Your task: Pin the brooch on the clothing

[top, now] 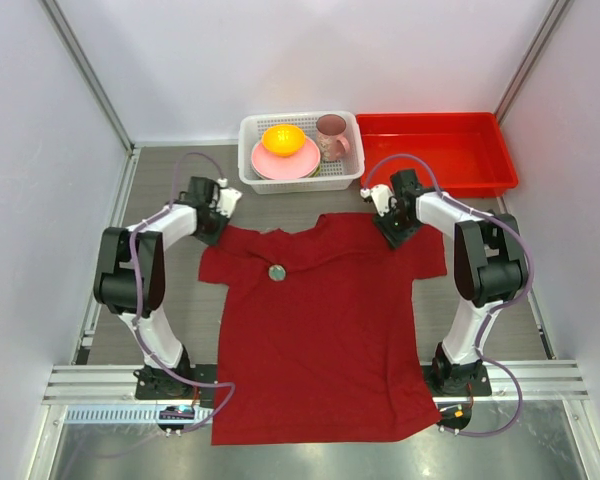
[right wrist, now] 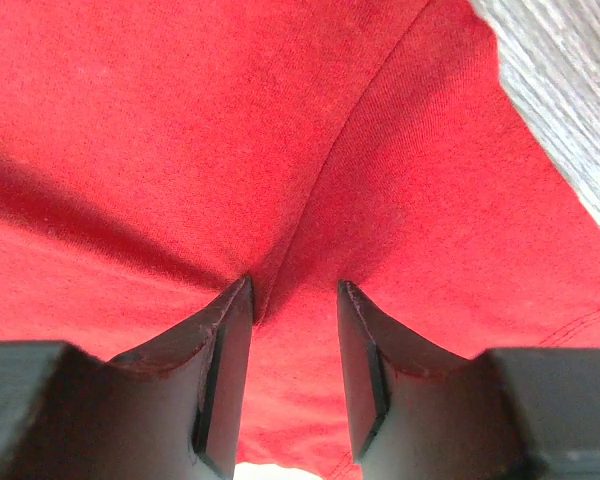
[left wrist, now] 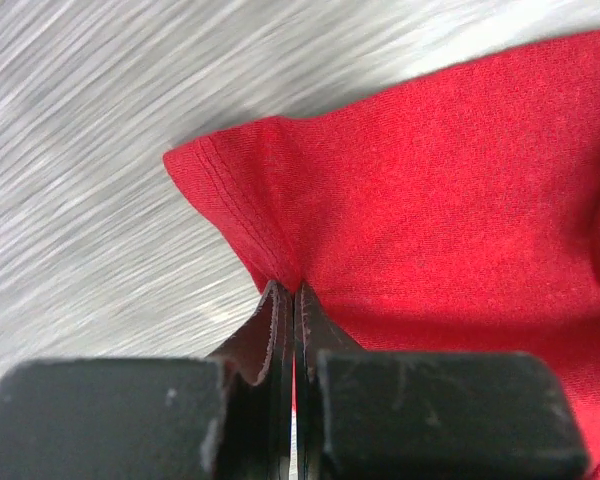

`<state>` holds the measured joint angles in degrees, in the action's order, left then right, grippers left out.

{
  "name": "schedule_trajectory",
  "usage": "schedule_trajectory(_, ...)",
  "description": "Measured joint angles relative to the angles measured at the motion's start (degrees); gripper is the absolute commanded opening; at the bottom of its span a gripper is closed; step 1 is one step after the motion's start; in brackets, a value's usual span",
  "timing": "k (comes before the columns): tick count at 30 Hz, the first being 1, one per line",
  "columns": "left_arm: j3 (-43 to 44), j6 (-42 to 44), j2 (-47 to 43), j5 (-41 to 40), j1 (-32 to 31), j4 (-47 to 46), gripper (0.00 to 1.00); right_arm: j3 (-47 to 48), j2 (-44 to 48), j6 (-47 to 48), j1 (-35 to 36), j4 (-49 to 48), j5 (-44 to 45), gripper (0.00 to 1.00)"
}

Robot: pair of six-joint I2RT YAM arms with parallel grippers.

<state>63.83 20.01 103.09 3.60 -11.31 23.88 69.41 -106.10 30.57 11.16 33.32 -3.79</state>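
The small round pale grey-green brooch (top: 277, 272) is seen lying flat on the chest of the large dark red short-sleeved T-shirt (top: 320, 340), just below the round neck and toward the garment's left side in the overhead view. The T-shirt is spread front-up on the grey wood-grain surface (top: 280, 205), with its hem reaching the near metal edge between the two arm bases. The left gripper (left wrist: 291, 292) is clamped on a pinched fold of the T-shirt's sleeve beside the stitched hem, its jaws pressed together with the cloth drawn up between them. The right gripper (right wrist: 295, 300) is set down on the opposite shoulder area; its jaws are held apart, and a soft ridge of red cloth is seen rising between them without being squeezed. Beyond the collar, a white perforated plastic basket (top: 300, 184) is placed, holding a pink plate (top: 302, 166), a yellow-orange bowl (top: 283, 139) and a pink mug (top: 330, 135). Just beside it, a red rectangular plastic tray (top: 430, 150) is set.
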Motion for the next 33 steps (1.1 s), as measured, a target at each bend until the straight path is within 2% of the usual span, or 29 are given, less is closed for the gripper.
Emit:
schedule_trajectory(4,0.9,0.0,0.4,-2.6,7.3,1.6,0.00,0.0,0.0,1.0,-1.1,0.0,0.2,0.43)
schedule_trajectory(8,2.3,0.0,1.3,-2.7,10.6,3.3,0.00,0.6,-0.2,1.2,-1.5,0.7,0.2,0.47)
schedule_trajectory(10,2.4,0.1,1.3,-1.8,10.9,4.3,0.10,1.5,-0.6,1.1,-1.6,1.7,0.0,0.50)
schedule_trajectory(11,2.4,0.1,1.3,-1.1,10.9,4.3,0.24,2.2,-0.9,1.0,-1.7,2.3,-0.2,0.52)
schedule_trajectory(12,2.3,0.3,1.1,-0.3,10.9,4.4,0.30,2.6,-0.9,0.9,-1.7,2.7,-0.4,0.53)
schedule_trajectory(14,1.9,-0.2,0.4,2.2,11.0,4.5,0.39,4.2,-0.9,0.6,-1.8,4.0,-1.4,0.54)
schedule_trajectory(16,1.0,-0.9,-1.5,4.7,11.0,4.7,0.41,6.2,-0.9,0.2,-1.9,4.8,-2.3,0.54)
schedule_trajectory(18,0.6,-1.7,-3.9,6.8,11.0,4.7,0.41,7.8,-0.6,-0.4,-1.9,5.1,-3.5,0.53)
schedule_trajectory(21,0.5,-2.1,-8.3,10.4,11.0,4.6,0.38,9.5,0.4,-1.1,-1.9,5.8,-5.2,0.45)
schedule_trajectory(24,0.5,-2.2,-10.9,13.0,10.3,3.9,0.31,9.7,1.4,-2.0,-1.9,6.0,-6.4,0.28)
schedule_trajectory(25,0.5,-2.2,-11.0,13.6,9.9,3.6,0.27,9.7,1.5,-2.5,-1.8,5.8,-6.5,0.15)
schedule_trajectory(26,0.5,-2.3,-10.9,14.4,9.3,3.3,0.25,9.7,1.5,-2.9,-1.7,5.6,-6.5,0.11)
schedule_trajectory(30,0.5,-3.9,-9.6,18.4,5.7,1.2,0.20,8.3,1.5,-5.5,-1.2,2.6,-5.7,0.02)
schedule_trajectory(33,0.5,-4.8,-8.9,19.9,2.2,-2.5,0.14,7.0,1.1,-6.9,-1.0,-0.1,-4.7,0.01)
